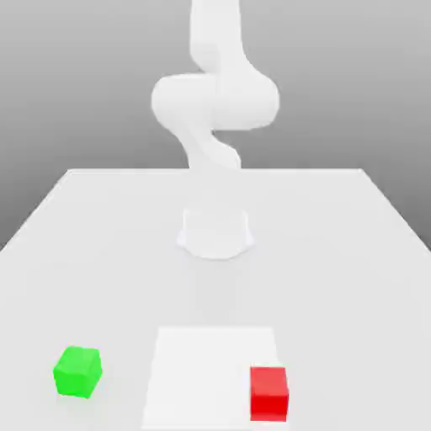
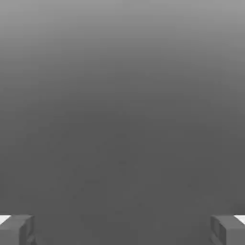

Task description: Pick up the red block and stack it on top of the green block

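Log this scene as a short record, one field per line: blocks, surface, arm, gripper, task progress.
red block: on the table, at the near edge, toward the exterior view's right
green block: on the table, toward the exterior view's left, apart from the red one
table: white
arm: raised above its base
gripper: open, holding nothing
progress: not yet stacked

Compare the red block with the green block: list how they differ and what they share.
The red block is red; the green block is green. The red one sits toward the exterior view's right, on a paler square patch; the green one sits left, off it and turned slightly. Both are similar cubes resting untouched on the table.
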